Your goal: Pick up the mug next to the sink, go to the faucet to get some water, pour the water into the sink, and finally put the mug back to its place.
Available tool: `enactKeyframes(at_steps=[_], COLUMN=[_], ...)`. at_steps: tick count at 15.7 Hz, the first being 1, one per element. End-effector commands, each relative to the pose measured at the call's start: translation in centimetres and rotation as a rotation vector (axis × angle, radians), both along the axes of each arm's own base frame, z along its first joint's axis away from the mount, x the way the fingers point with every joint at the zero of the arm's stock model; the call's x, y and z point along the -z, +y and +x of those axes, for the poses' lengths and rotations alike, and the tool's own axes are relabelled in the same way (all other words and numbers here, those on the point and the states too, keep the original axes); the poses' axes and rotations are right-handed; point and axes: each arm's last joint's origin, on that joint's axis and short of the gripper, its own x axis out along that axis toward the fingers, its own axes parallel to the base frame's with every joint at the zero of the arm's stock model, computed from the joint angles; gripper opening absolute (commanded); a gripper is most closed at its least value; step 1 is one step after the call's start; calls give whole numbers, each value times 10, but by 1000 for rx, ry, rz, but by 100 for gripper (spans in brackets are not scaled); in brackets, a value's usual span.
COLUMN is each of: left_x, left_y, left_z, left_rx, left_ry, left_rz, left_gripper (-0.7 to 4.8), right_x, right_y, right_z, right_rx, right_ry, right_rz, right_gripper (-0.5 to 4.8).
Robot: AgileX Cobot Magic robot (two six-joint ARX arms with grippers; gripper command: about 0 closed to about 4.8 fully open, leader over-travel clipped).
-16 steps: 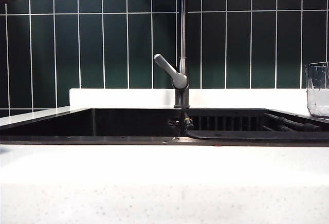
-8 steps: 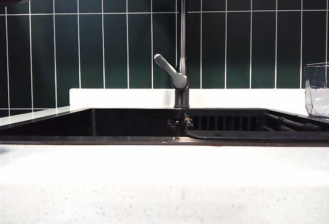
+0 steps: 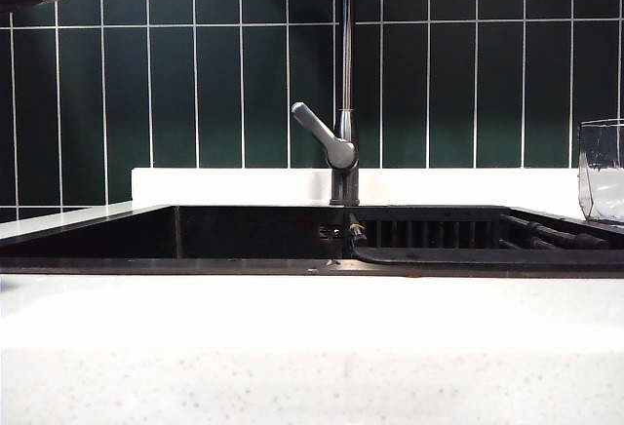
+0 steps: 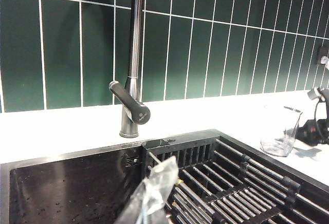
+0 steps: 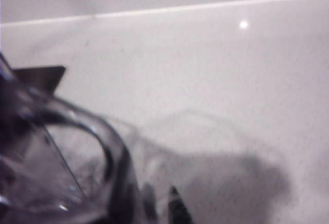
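Here the mug [image 3: 603, 170] stands upright on the white countertop [image 3: 312, 347] to the right of the sink [image 3: 244, 235], well apart from the faucet [image 3: 341, 142]. The right gripper [image 5: 164, 208] sits right beside the mug [image 5: 61, 167], fingertips blurred; whether its jaws are apart or pressing the glass cannot be told. The left gripper [image 4: 151, 196] hangs over the basin [image 4: 72, 183], fingers together and plastic-wrapped, holding nothing.

black sink [image 3: 244, 233], clear mug [image 4: 278, 130], green tiles [image 3: 195, 84]
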Motion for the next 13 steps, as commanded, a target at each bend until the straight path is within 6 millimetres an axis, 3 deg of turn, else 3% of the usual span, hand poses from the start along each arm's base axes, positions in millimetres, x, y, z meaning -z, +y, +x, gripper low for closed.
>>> enactKeyframes(at_steps=[1,3,9,11,12,13], left_x=[-1,-1,-1,-1,-1,-1], left_y=[0,0,0,0,0,0], left_z=[0,0,0,0,0,0], left_rx=[6,6,3,2,2,2], left_ry=[-6,-5,-3,-3,-2,-2], left_rz=[-7,-7,-5,-5,-4,-5], left_gripper=[-6,-6,-6,-6,-6,-6], right_x=[-14,-13,-17,-29,-33,-37], right_y=[1,4,14,22,25,33], right_z=[-4,-12,-44,-61,-67,-77], right_rx=[2,3,26,15,6,-16], right_ry=[-38,-26,-53,-118,-141,-177], right_rz=[-9,-5,69,73,66,56], right_gripper=[119,151,150,147,135,71])
